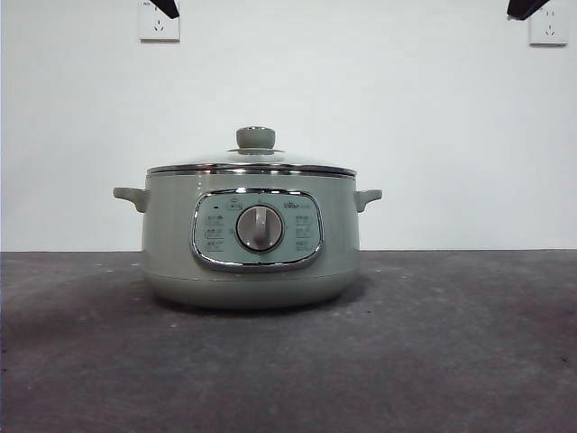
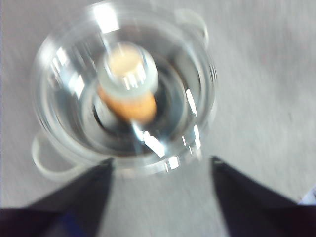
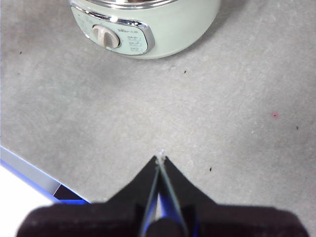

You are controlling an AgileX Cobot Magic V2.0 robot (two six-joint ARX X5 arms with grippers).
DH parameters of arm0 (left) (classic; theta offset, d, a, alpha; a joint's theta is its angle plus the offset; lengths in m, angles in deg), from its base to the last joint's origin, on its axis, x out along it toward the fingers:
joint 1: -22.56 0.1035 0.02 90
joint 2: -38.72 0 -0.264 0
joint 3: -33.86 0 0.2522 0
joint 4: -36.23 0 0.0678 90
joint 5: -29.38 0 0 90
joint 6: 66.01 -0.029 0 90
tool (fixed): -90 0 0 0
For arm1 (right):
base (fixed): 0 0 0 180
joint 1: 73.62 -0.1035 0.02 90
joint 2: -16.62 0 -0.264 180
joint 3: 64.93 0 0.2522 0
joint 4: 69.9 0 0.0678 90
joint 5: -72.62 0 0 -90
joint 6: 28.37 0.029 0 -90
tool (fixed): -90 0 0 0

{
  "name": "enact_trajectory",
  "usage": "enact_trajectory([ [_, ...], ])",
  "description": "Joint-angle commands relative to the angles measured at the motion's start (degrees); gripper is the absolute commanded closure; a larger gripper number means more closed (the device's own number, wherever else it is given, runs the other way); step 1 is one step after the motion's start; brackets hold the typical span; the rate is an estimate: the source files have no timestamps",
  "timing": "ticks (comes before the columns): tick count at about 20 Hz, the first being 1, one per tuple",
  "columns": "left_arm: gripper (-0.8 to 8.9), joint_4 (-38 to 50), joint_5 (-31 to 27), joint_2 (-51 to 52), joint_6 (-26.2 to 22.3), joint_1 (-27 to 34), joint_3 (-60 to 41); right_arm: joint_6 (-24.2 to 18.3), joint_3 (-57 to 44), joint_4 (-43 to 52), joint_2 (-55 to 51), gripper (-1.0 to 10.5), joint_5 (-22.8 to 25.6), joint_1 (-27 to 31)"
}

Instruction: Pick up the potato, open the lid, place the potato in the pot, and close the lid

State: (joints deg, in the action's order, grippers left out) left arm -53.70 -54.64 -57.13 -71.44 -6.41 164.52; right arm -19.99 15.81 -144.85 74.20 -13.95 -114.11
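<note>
The sage-green pot (image 1: pixel 252 262) stands in the middle of the table with the glass lid (image 1: pixel 270 164) shut on it. In the blurred left wrist view I look straight down on the lid (image 2: pixel 64 84) and its knob (image 2: pixel 127 74). The golden-brown potato (image 2: pixel 136 106) shows through the glass, inside the pot. My left gripper (image 2: pixel 160 163) is open and empty above the pot. My right gripper (image 3: pixel 161 159) is shut and empty over bare table, on the dial side of the pot (image 3: pixel 168 29). In the front view the arms show only as black tips at the top corners.
The grey table top (image 1: pixel 451 343) runs around the pot. Its blue-trimmed edge (image 3: pixel 29 173) lies close to my right gripper. Two wall sockets (image 1: pixel 159 20) (image 1: pixel 548 25) hang on the white wall behind.
</note>
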Motion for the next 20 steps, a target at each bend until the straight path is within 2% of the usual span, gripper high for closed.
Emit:
enact_trajectory([
  [1,8.22,0.5,0.02,0.15,-0.57,-0.31,-0.28,0.48,-0.63,0.37,-0.07,9.6,-0.04,-0.04],
  [5,8.22,0.48,-0.04,2.75,-0.35,-1.42,-2.78,0.55,-0.61,0.33,-0.07,9.5,0.11,-0.04],
  [8,8.16,0.5,0.02,9.31,0.13,-1.88,-12.63,0.55,-0.61,0.39,-0.07,9.5,0.52,-0.04],
  [10,8.16,0.48,0.0,13.79,2.43,-1.86,-18.45,0.55,-0.61,0.37,-0.07,9.5,0.7,-0.04],
  [11,8.16,0.5,0.0,15.23,3.67,-1.84,-19.32,0.55,-0.61,0.35,-0.07,9.5,0.7,-0.04],
  [15,8.16,0.5,0.0,17.18,3.76,-1.84,-18.6,0.55,-0.61,0.37,-0.07,9.5,1.09,-0.04],
  [17,8.16,0.5,-0.17,17.18,1.57,-1.81,-18.56,0.57,-0.61,0.37,-0.07,9.5,2.21,-0.04],
  [18,8.16,0.48,-1.77,17.18,-2.45,-1.66,-18.58,0.55,-0.61,0.35,-0.07,9.5,2.19,-0.04],
  [20,8.16,0.48,-4.07,18.4,-1.99,0.26,-19.12,0.55,-0.61,0.37,-0.07,9.5,2.19,-0.04],
])
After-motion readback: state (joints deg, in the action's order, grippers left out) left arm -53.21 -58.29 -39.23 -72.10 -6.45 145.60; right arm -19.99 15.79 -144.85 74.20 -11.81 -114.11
